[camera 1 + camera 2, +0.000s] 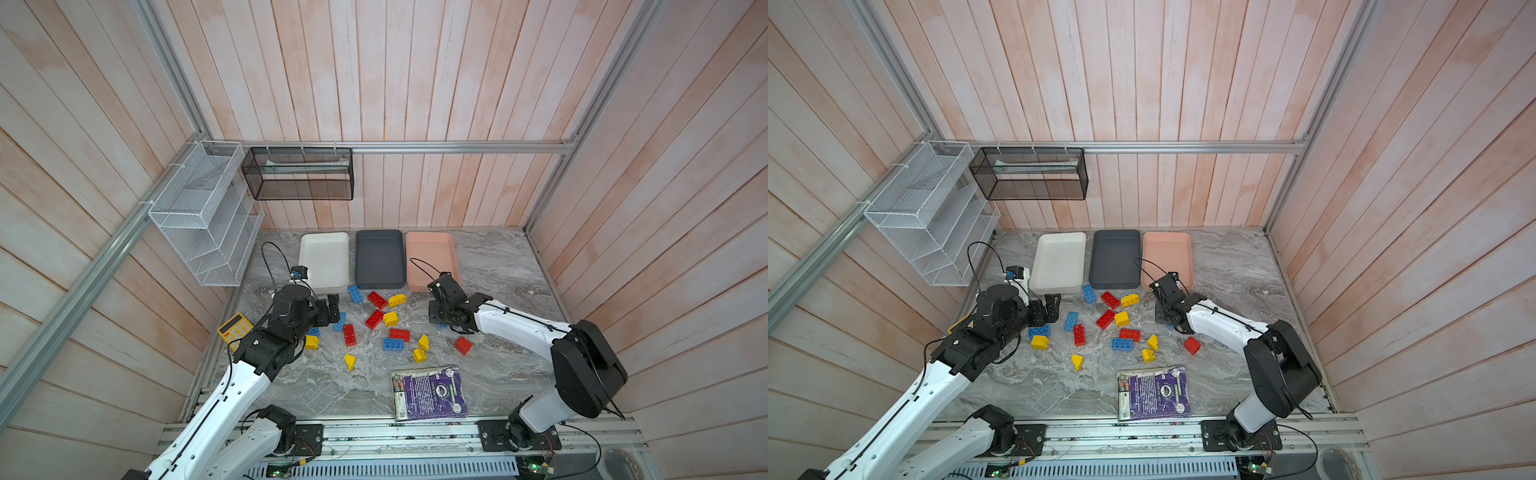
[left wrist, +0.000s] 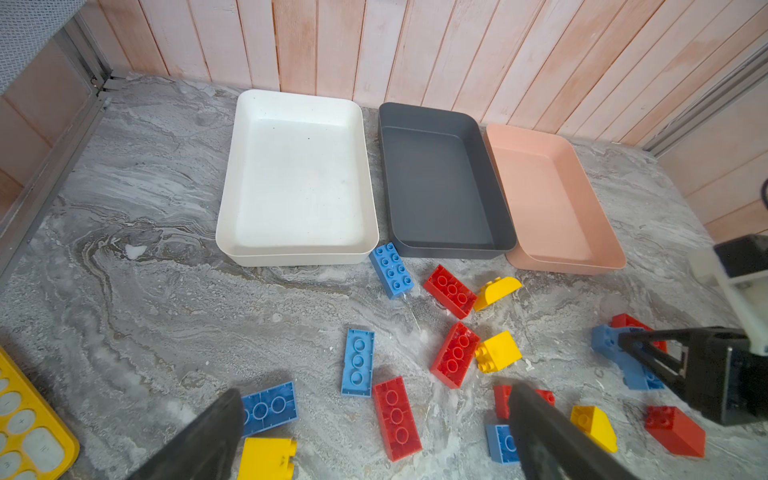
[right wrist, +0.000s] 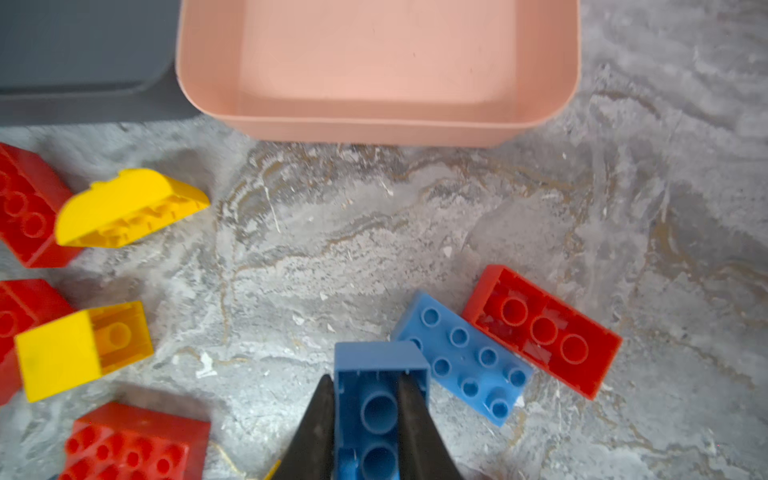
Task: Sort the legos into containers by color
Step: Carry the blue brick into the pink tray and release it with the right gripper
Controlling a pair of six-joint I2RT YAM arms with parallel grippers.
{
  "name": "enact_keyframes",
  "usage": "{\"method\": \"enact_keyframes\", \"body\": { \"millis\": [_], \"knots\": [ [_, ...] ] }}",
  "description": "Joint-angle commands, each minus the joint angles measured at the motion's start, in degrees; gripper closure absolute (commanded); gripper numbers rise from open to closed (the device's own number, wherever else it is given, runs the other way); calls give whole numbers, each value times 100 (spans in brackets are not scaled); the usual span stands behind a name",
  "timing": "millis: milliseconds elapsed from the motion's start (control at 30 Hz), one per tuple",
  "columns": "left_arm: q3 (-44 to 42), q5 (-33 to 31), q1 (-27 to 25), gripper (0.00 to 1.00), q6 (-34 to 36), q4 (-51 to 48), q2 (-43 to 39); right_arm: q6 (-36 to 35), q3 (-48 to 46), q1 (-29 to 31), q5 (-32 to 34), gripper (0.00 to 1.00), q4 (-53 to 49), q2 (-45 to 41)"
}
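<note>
Right tool (image 3: 365,380) tight on blue lego (image 3: 380,360)

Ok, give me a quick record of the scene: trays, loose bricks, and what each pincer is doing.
white tray: empty
dark grey tray: empty
pink tray: empty
loose bricks: red, blue, yellow, scattered on table before the trays
left pincer: open, holding nothing
right pincer: shut on blue brick
clutter: yellow calculator, purple book

Pale pink wooden plank walls (image 1: 415,83) enclose a grey marbled tabletop (image 1: 291,386). A white wire rack (image 1: 199,216) hangs far left, beside a black mesh basket (image 1: 299,174).
</note>
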Motion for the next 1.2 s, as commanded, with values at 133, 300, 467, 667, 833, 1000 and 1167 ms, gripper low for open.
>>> {"method": "enact_keyframes", "body": {
  "millis": [133, 300, 467, 667, 833, 1000, 1167],
  "knots": [
    [-99, -24, -20, 0, 90, 59, -35, -602, 1171, -453, -177, 80, -240, 566],
    [-109, 5, -19, 0, 90, 59, -11, -838, 2102, -842, -472, 80, -169, 1182],
    [-110, 1, -14, 0, 109, 59, 49, -1007, 2941, -1110, -741, 80, -111, 1943],
    [-110, -52, -20, 0, 129, 42, 139, -1104, 3813, -1439, -900, 77, -150, 2837],
    [-101, -72, -17, 0, 146, 33, 214, -1157, 4320, -1547, -974, 66, -234, 3235],
    [-100, -75, -20, 0, 167, 33, 231, -1210, 4531, -1566, -967, 42, -315, 3356],
    [-77, 9, -16, 0, 129, 18, 358, -1192, 4451, -1575, -988, 41, -277, 3167]
  ]
}}
